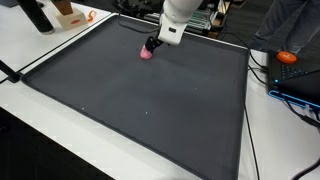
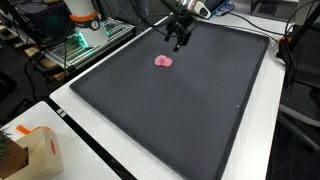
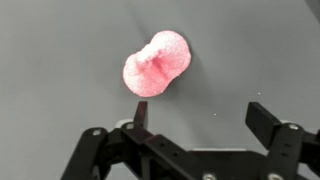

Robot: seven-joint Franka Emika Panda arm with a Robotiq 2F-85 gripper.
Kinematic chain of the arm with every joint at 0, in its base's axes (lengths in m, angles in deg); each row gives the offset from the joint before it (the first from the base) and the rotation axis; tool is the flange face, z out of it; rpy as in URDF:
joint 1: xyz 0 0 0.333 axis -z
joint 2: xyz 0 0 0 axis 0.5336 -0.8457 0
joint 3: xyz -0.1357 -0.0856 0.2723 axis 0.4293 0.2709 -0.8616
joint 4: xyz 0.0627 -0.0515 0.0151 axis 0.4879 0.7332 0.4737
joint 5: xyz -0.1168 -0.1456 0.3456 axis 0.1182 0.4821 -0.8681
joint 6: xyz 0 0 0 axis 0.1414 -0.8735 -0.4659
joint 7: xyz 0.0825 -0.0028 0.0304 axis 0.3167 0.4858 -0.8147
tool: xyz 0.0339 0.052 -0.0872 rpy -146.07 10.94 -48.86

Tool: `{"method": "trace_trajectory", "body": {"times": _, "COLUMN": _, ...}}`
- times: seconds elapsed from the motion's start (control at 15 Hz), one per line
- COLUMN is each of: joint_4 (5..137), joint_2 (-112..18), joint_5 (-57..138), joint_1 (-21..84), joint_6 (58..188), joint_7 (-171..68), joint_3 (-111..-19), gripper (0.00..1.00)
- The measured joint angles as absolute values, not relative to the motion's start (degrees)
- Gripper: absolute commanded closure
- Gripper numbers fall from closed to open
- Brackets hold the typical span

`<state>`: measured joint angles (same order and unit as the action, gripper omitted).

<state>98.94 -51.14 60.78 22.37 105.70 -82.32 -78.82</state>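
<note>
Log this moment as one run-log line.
jaws: open, empty | pink lump: lying on mat, just ahead of jaws, not between them

A pink peanut-shaped foam piece point(image 3: 156, 64) lies flat on the dark mat point(image 3: 60, 60)

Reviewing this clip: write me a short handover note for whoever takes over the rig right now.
End effector: open and empty, jaws wide apart.
Pink lump: peanut-shaped, lying flat on the dark mat. In the wrist view it sits just ahead of the fingertips, not between them.
Done: the end effector hangs close above the lump, as both exterior views show.
Left: no contact and no grip yet; the lump is not lifted off the mat.
</note>
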Motion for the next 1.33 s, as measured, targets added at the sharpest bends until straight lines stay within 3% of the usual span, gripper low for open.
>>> {"method": "trace_trajectory", "body": {"times": 0.73, "joint_4": 101.7, "joint_2": -40.9, "joint_5": 42.0, "joint_1": 27.9, "joint_6": 107.2, "joint_7": -71.6, "joint_3": -76.8, "gripper": 0.00}}
{"method": "trace_trajectory", "body": {"times": 1.33, "joint_4": 104.5, "joint_2": -36.9, "joint_5": 39.6, "joint_1": 28.1, "joint_6": 109.7, "joint_7": -65.9, "joint_3": -75.7, "gripper": 0.00}}
